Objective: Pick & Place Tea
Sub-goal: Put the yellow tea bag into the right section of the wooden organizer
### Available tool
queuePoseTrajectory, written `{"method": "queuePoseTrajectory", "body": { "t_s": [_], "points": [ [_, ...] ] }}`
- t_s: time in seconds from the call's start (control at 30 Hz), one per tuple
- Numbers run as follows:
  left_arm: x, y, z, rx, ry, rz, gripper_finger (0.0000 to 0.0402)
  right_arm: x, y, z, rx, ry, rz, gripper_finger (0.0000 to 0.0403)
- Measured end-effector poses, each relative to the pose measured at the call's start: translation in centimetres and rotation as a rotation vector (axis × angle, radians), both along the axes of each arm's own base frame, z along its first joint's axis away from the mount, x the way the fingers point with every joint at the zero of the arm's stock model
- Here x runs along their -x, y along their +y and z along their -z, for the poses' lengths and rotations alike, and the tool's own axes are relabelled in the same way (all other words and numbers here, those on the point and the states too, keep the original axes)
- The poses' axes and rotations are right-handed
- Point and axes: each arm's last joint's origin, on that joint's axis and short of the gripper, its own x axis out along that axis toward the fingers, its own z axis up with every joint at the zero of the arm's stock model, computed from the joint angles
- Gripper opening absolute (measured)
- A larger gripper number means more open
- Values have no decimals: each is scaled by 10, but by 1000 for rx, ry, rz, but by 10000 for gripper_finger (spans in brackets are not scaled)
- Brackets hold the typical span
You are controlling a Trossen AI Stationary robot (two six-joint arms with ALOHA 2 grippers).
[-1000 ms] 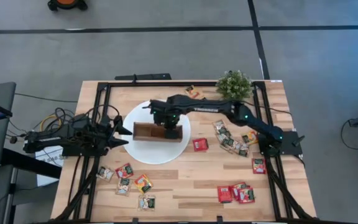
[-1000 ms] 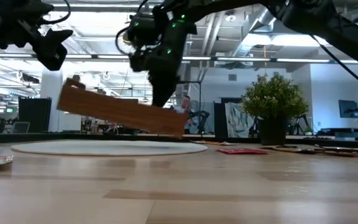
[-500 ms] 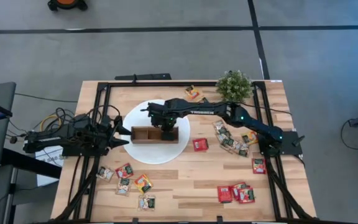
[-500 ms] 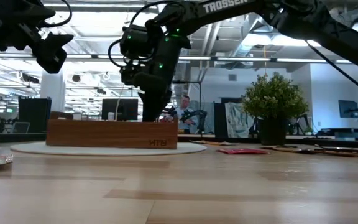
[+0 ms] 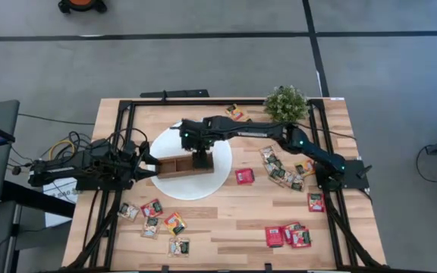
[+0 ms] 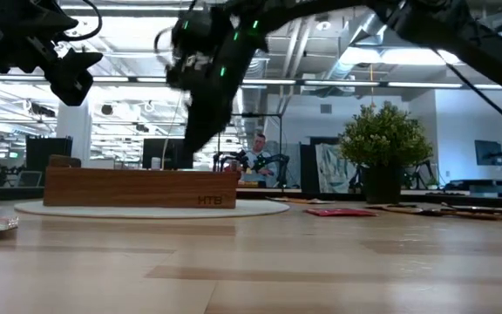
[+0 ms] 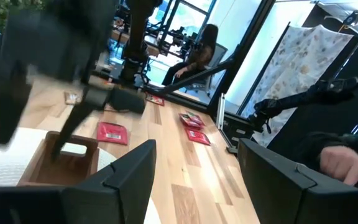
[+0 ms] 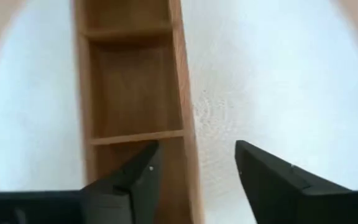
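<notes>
1. Tea sachets (image 5: 281, 171) are lying scattered on the tabletop (image 5: 234, 220) from 3 to 7 o'clock of the white disc (image 5: 211, 182).
2. Wooden tray (image 5: 179, 165) is sitting flat on that disc.
3. Right claw (image 5: 201, 158) is hovering spread over the tray's 3 o'clock end, pinching nothing.
4. Left claw (image 5: 149, 164) is waiting spread at the disc's 9 o'clock edge.

The right arm reaches from its base at the counter's (image 5: 241, 220) right edge across to the wooden tray (image 5: 174, 167), elbow bent. Its right gripper (image 5: 201, 158) hangs above the tray's right end, fingers (image 8: 278, 180) spread apart astride the tray's long wall, holding nothing. The left arm is held high by the tray's left end, its left gripper (image 5: 149, 161) pointing at the tray with fingers (image 7: 126, 177) parted.
</notes>
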Motion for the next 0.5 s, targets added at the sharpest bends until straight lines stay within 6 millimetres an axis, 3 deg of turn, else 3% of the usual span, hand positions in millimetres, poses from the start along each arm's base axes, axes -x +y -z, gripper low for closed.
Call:
{"method": "queuePoseTrajectory", "body": {
  "t_s": [0.13, 0.3, 0.4, 0.5],
  "points": [
    [0, 0, 0, 0, 3, 0, 220, 18, 3, -48, 19, -60, -17, 217],
    [0, 0, 1, 1, 16, 0, 220, 55, 20, -100, 26, -77, -52, 202],
    [0, 0, 2, 2, 21, 0, 220, 80, 39, -108, 16, -65, -75, 182],
    [0, 0, 2, 1, 21, 0, 220, 107, 63, -103, 5, -92, -65, 158]
  ]
}}
